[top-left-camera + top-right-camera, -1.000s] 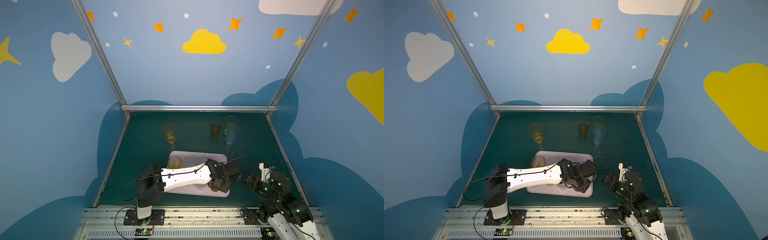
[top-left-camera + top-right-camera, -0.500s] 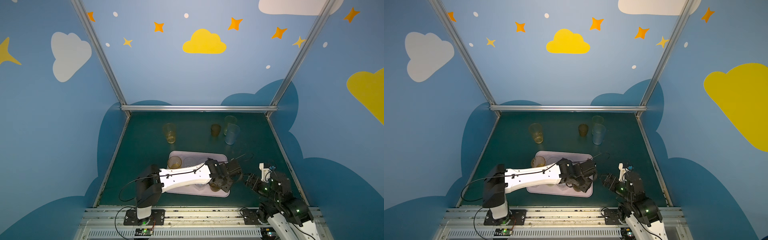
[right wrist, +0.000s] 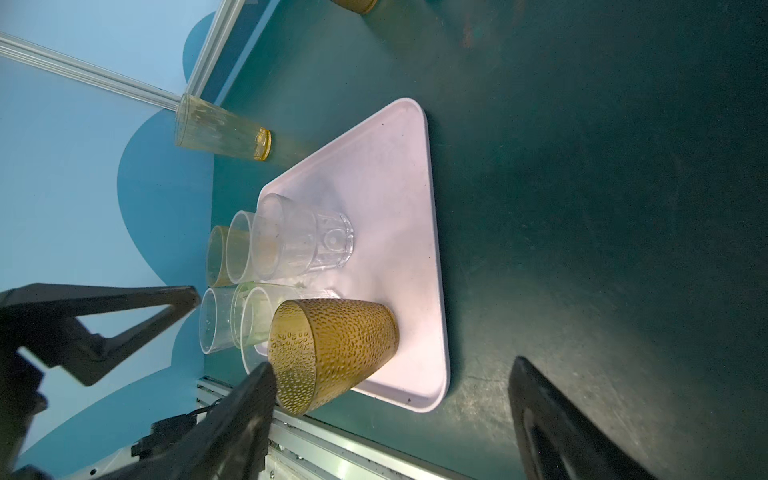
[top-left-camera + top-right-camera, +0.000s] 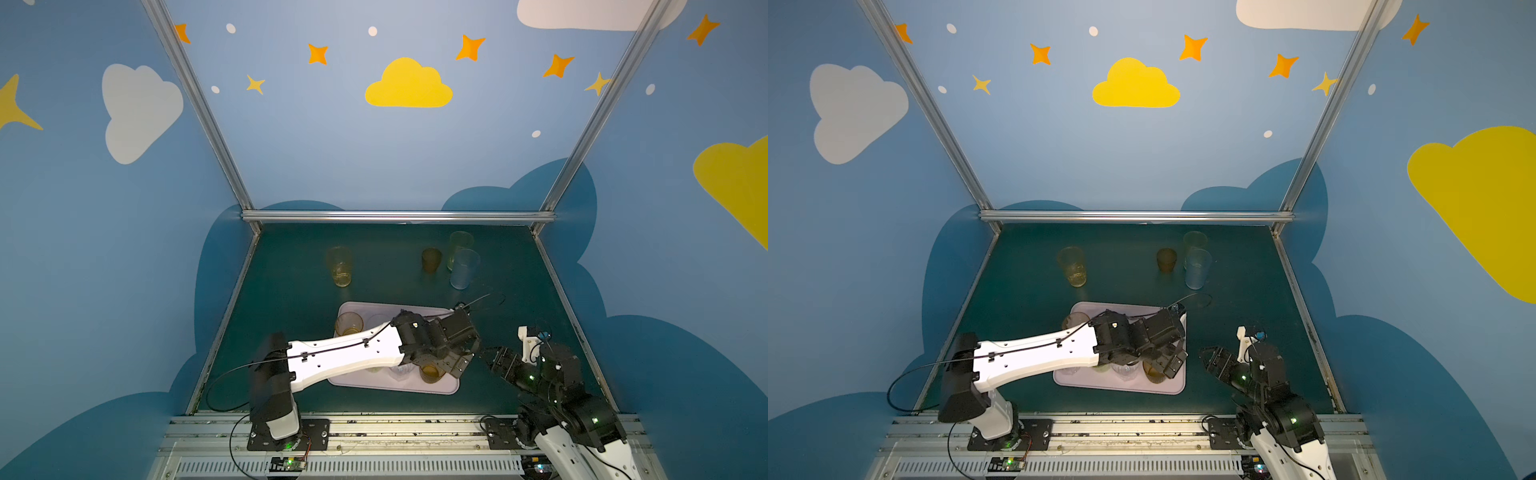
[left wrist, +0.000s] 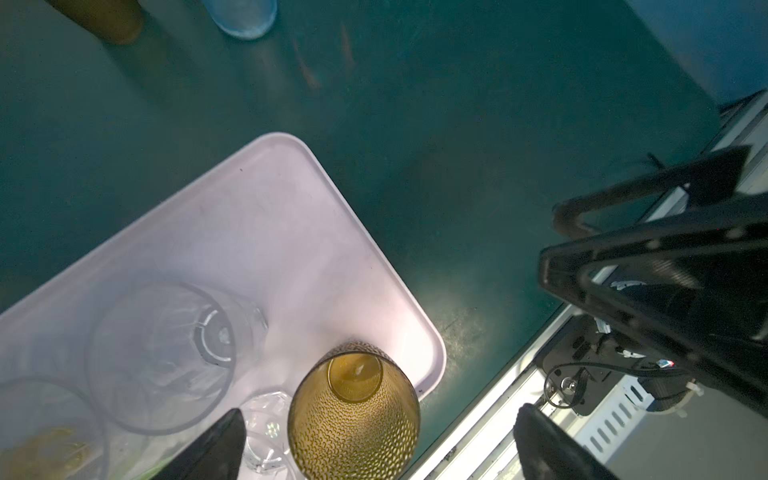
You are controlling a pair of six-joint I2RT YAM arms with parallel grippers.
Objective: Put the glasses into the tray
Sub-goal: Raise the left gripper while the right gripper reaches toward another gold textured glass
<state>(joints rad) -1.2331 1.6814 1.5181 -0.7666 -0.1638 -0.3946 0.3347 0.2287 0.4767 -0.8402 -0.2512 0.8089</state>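
The pale lilac tray (image 4: 434,387) (image 4: 1165,388) (image 5: 270,232) (image 3: 386,174) lies on the green table near the front. A brown dimpled glass (image 4: 430,372) (image 4: 1154,372) (image 5: 353,411) (image 3: 332,349) stands upright in its near right corner. My left gripper (image 4: 453,365) (image 4: 1169,365) (image 5: 378,415) hangs open above this glass, its fingers wide on either side and apart from it. Clear glasses (image 3: 303,237) (image 5: 166,353) and an orange glass (image 4: 349,324) also stand in the tray. My right gripper (image 4: 494,363) (image 4: 1210,361) (image 3: 392,368) waits open and empty just right of the tray.
At the back of the table stand a tall yellow glass (image 4: 340,266), a short brown glass (image 4: 431,260), a tall green glass (image 4: 459,247) and a tall blue glass (image 4: 464,269). The left arm lies across the tray's front half. A metal rail runs along the table's front edge.
My left gripper has opened wide and let go of the brown dimpled glass, which now stands in the tray's near right corner. The right arm has not moved.
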